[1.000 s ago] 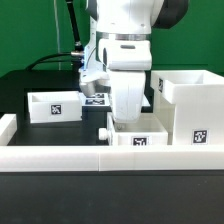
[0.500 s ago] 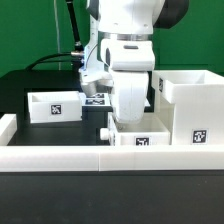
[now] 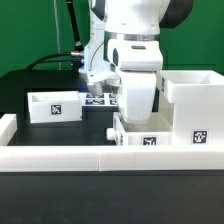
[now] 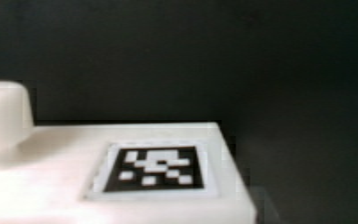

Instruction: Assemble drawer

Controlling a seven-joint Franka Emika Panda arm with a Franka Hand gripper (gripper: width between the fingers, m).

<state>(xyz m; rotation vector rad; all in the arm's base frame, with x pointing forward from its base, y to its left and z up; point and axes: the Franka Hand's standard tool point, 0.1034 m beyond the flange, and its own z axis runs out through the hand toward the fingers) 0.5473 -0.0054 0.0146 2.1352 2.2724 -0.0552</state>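
The drawer is in three white tagged parts. The tall open-faced box shell (image 3: 194,108) stands at the exterior view's right. One small tray (image 3: 55,105) sits at the left. The other small tray (image 3: 150,138) sits in the front middle, close to the shell's left side. My gripper (image 3: 128,122) reaches straight down onto this tray's left wall and looks shut on it; the fingertips are mostly hidden by the hand and the tray. The wrist view shows a white tagged face of the drawer (image 4: 158,168) very close and blurred, with no fingers clearly visible.
The marker board (image 3: 98,99) lies on the black table behind the arm. Low white border blocks run along the front (image 3: 90,160) and the left edge (image 3: 7,126). Black cables hang at the back left (image 3: 68,50).
The arm has moved toward the exterior view's right, and the front tray has slid with it, nearer to the box shell. The left tray has not moved, but the shell has turned slightly.
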